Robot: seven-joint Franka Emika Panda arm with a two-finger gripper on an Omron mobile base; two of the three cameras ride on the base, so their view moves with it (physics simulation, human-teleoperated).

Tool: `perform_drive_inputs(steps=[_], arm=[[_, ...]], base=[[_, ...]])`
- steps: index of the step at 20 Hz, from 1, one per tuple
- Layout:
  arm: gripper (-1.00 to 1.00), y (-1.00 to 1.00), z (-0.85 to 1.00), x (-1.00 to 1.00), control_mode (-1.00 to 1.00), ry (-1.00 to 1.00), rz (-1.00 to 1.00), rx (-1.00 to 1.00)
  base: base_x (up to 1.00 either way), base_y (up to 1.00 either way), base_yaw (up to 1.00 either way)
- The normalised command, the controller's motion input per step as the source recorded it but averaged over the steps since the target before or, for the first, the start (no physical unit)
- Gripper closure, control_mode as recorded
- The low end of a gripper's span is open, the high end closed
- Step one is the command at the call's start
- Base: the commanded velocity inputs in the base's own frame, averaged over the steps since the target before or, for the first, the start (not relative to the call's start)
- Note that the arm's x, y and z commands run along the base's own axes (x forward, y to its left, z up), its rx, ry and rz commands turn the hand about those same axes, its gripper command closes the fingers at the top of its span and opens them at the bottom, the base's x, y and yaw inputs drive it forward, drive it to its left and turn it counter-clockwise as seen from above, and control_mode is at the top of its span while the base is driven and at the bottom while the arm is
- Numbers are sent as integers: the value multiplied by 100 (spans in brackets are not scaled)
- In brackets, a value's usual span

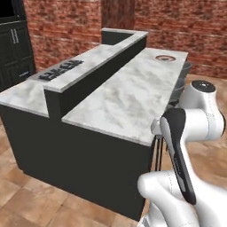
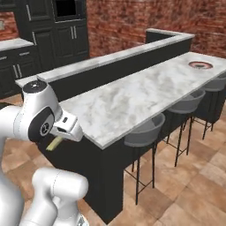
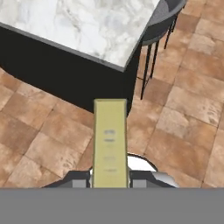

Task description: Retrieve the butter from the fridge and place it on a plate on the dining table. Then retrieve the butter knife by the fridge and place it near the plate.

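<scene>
My gripper point(image 3: 110, 180) is shut on the butter point(image 3: 110, 142), a pale-yellow stick that juts forward from between the fingers over the tiled floor. In the right base view the butter point(image 2: 54, 143) pokes out below the hand, just short of the near corner of the dining table point(image 2: 128, 99). The plate point(image 1: 165, 57) with its red ring lies at the far end of the marble dining table point(image 1: 119, 97), also seen as the plate point(image 2: 200, 65). The fridge and the butter knife are out of view.
Grey stools point(image 2: 143, 132) line the table's right side. A raised marble ledge with a dark cooktop point(image 1: 60, 70) runs along the table's left. Dark cabinets point(image 2: 57, 31) and a brick wall stand behind. Brown floor tiles point(image 3: 183, 113) lie below the hand.
</scene>
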Motion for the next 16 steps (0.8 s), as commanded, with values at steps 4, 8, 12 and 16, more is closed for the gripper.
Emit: perform_drive_inputs(steps=[4,8,12,16], arm=[[100,0,0,0,100,0,0,0],[100,0,0,0,100,0,0,0],[100,0,0,0,100,0,0,0],[100,0,0,0,100,0,0,0]], base=[[35,-100,0],[38,-100,3],[32,-100,9],[28,-100,11]])
